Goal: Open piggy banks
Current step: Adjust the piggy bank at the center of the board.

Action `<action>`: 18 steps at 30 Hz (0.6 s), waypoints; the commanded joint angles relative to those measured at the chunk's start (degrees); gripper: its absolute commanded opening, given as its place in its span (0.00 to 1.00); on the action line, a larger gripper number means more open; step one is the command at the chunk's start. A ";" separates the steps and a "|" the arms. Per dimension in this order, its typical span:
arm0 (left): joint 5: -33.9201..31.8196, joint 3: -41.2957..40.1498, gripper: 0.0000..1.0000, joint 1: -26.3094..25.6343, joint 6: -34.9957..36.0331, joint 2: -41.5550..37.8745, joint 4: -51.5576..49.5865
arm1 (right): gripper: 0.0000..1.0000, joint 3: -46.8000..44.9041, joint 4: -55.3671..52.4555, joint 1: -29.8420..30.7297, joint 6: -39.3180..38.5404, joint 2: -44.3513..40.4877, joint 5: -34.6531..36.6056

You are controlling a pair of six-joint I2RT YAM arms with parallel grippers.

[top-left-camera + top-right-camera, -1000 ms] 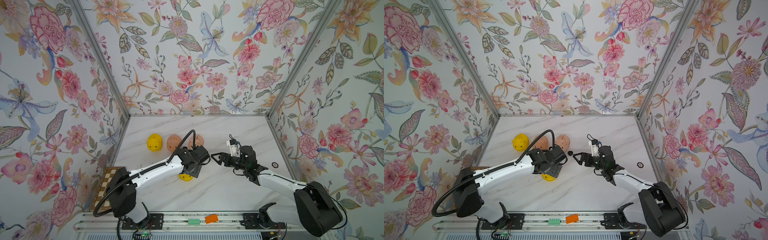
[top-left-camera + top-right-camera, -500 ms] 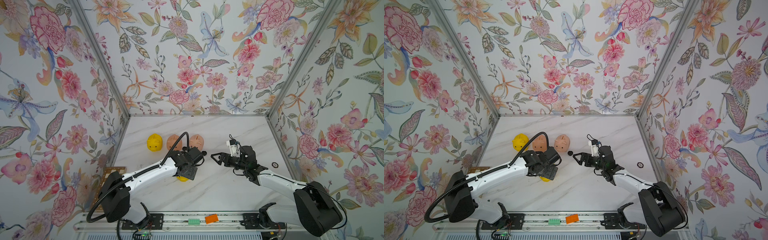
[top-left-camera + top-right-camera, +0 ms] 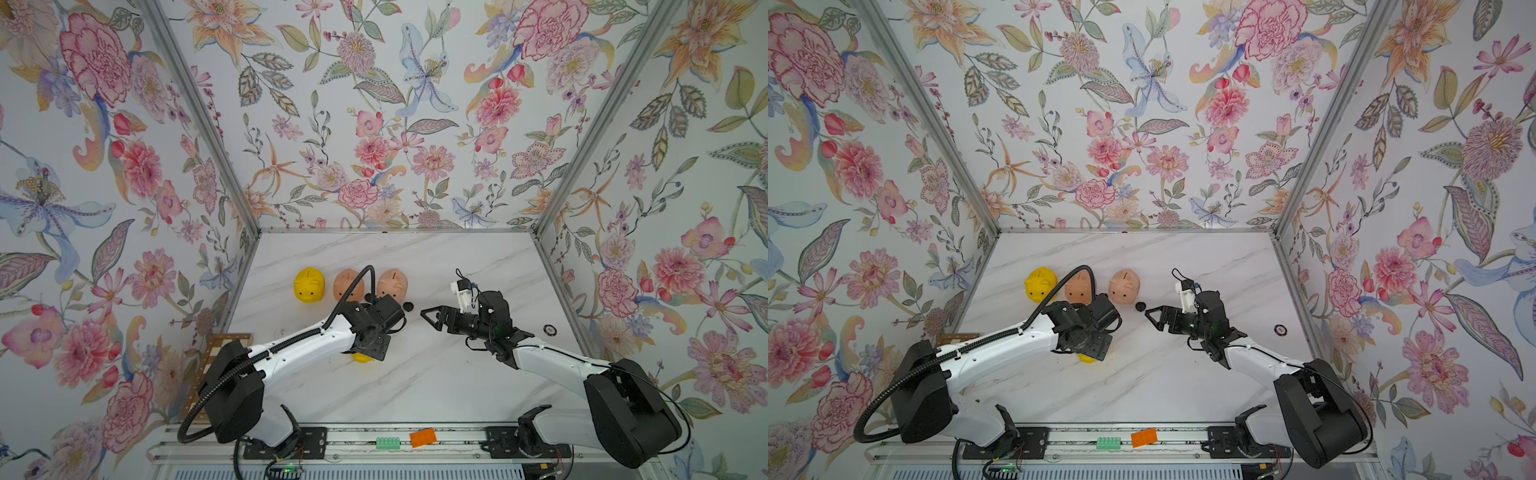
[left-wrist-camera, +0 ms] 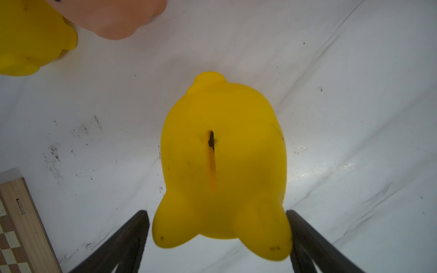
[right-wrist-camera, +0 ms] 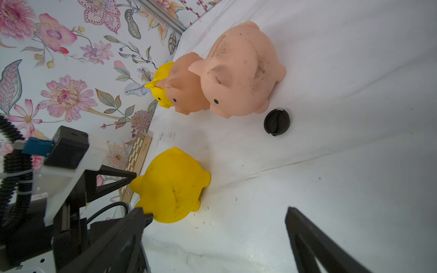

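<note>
One yellow piggy bank (image 4: 222, 165) stands alone on the table, coin slot up, mostly hidden under my left wrist in both top views (image 3: 360, 357) (image 3: 1087, 358). My left gripper (image 4: 217, 212) is open and straddles its head end. One finger touches the pig's side; the other stands a sliver off it. Three more piggy banks stand in a row behind: a yellow one (image 3: 308, 284) and two peach ones (image 3: 348, 284) (image 3: 392, 284). My right gripper (image 3: 428, 316) (image 5: 215, 211) hovers open to the right, nothing between its fingers.
A black round plug (image 3: 409, 306) (image 5: 276, 121) lies beside the right peach pig. A small round disc (image 3: 549, 329) sits near the right wall. A chessboard (image 3: 226, 345) leans at the left wall. Orange (image 3: 423, 437) and green (image 3: 388, 443) blocks rest on the front rail.
My left wrist has shifted a little to the left and nearer over the lone yellow piggy bank. The right arm has not moved.
</note>
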 commanded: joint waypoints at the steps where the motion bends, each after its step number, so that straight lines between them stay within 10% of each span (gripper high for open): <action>1: 0.06 -0.99 0.91 0.96 -0.33 -0.98 -0.63 | 0.95 1.96 -0.21 0.57 -0.99 0.84 -0.81; 18: 10.57 -5.41 0.75 4.95 1.93 -5.47 10.25 | 0.95 1.53 -1.06 0.96 -1.43 -0.17 -0.99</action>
